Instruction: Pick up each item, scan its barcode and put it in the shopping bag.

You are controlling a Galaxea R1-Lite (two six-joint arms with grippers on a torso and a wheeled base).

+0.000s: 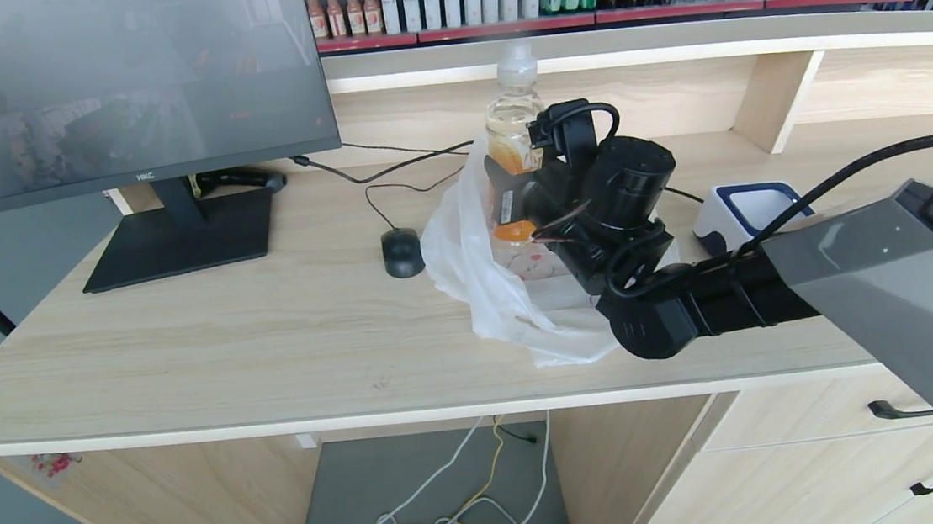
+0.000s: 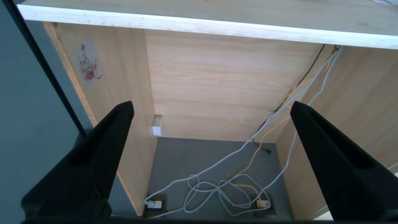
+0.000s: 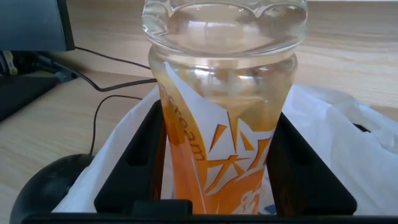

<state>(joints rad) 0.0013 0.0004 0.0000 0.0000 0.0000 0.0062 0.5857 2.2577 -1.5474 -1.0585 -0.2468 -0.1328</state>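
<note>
A clear drink bottle (image 1: 511,114) with an orange label and a white cap stands upright over the white plastic shopping bag (image 1: 485,286) on the counter. My right gripper (image 1: 515,194) is shut on the bottle's middle, its lower part down inside the bag's mouth. In the right wrist view the bottle (image 3: 225,118) sits between the two black fingers (image 3: 140,158), with the bag (image 3: 348,143) spread behind. The white and blue barcode scanner (image 1: 745,212) rests to the right of the bag. My left gripper (image 2: 211,162) hangs open below the counter edge, nothing between its fingers.
A monitor (image 1: 113,82) on a black stand occupies the counter's left back. A black mouse (image 1: 401,252) with its cable lies just left of the bag. A raised wooden ledge (image 1: 667,50) runs behind. Loose cables (image 2: 230,186) lie on the floor under the desk.
</note>
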